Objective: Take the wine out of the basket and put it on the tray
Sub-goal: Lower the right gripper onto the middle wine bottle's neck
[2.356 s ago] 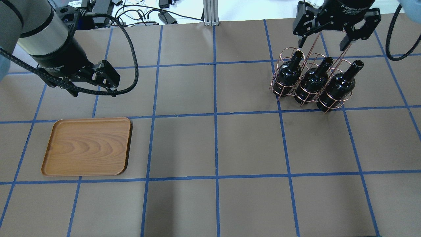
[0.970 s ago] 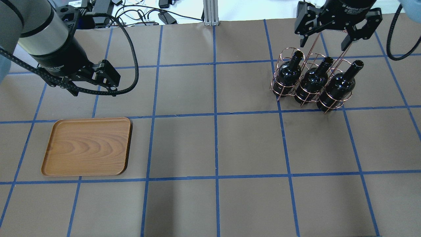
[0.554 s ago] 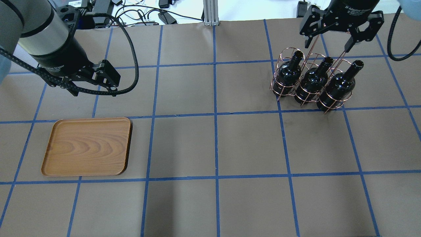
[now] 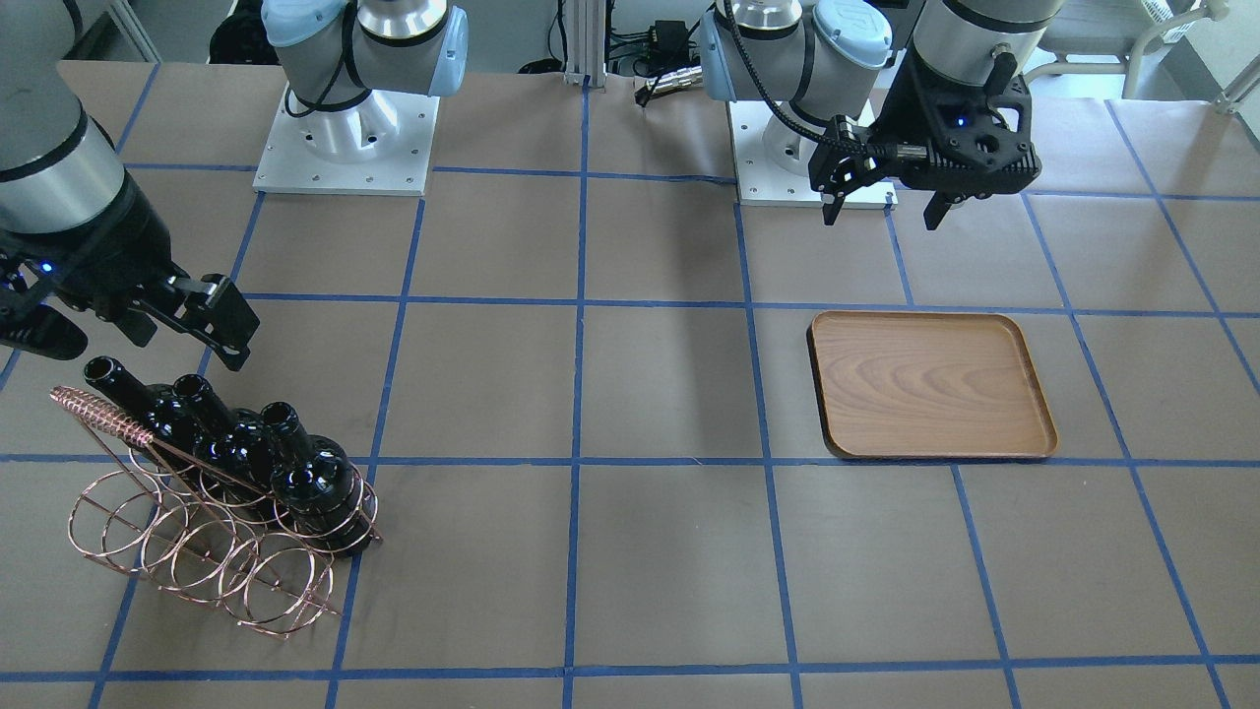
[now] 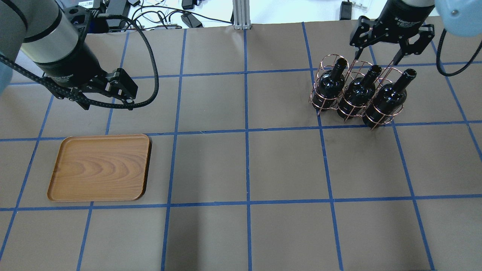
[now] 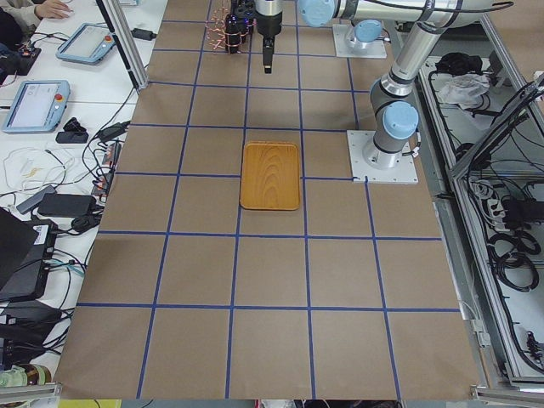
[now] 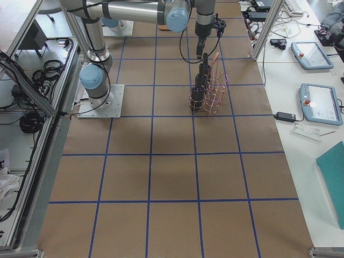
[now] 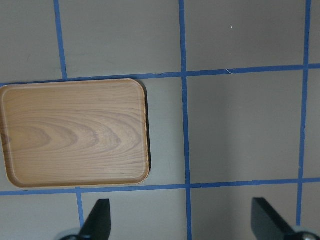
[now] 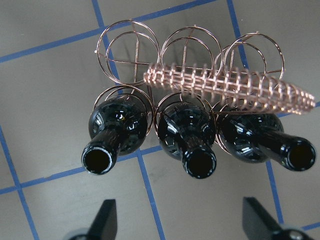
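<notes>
Right gripper (image 5: 375, 60) spread above wine bottles (image 5: 386, 99) in basket (image 9: 225, 86), left gripper (image 5: 106, 106) spread, apart from tray (image 5: 99, 167) edge

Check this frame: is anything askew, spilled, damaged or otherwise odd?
Nothing stands out. Three wine bottles stand upright in the basket, its other three rings empty; the tray lies flat and bare; the left gripper and right gripper are open.

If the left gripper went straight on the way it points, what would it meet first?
Likely the bare table by a blue tape line, beside the tray; nothing shows under the open left gripper, though depth is uncertain.
</notes>
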Action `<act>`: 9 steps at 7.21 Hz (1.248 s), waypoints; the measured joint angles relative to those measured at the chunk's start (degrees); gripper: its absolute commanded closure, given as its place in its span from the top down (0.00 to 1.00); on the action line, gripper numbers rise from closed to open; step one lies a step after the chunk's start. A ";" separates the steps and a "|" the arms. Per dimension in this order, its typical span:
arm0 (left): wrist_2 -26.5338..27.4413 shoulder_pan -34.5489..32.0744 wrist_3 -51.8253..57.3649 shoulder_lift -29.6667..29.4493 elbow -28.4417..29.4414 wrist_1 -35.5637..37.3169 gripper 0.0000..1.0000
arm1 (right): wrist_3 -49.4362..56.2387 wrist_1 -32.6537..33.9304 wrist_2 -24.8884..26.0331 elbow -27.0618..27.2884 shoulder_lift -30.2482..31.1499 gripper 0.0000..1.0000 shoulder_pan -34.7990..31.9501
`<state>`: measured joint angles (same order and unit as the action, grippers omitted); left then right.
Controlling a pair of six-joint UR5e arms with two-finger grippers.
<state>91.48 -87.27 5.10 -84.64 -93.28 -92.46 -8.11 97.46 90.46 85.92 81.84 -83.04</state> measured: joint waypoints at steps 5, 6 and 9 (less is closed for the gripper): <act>0.05 0.00 0.00 0.00 -0.03 -0.07 1.00 | 0.05 2.19 -0.29 1.69 -1.22 0.65 3.00; 0.03 0.00 0.00 0.00 -0.03 -0.08 1.00 | 0.08 2.55 -0.29 1.78 -1.57 0.65 2.99; 0.07 0.00 0.00 0.00 -0.05 -0.11 1.00 | 0.04 3.18 -0.29 1.87 -2.40 0.65 2.77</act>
<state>91.55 -87.27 5.10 -84.64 -93.34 -92.57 -8.08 100.64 90.18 87.80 79.45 -80.27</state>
